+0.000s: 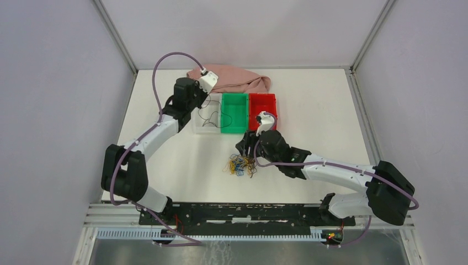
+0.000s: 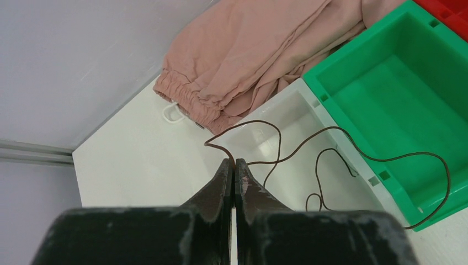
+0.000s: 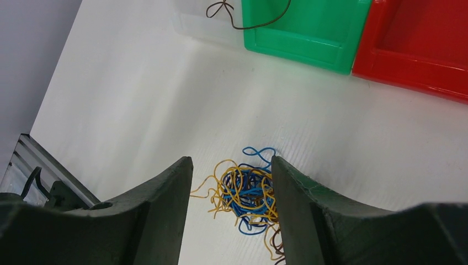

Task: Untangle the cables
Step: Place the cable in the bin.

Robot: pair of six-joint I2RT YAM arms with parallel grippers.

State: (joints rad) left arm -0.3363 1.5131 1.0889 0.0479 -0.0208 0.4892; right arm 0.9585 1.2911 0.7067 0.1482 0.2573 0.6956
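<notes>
Right wrist view: cables [image 3: 245, 190] lie beneath the spread right claw [image 3: 230, 161].

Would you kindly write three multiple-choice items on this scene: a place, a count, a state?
1. Where is the cable bundle? A inside a bin; B on the table, before the bins; C in midair.
2. How many bins stand in the row? A two; B three; C four.
3. The left gripper is: A shut on a dark brown cable; B open, empty; C open around the bundle.
Key: 1B, it lies on the table; 2B, clear bin, green bin, red bin; 3A, it pinches the cable.
</notes>
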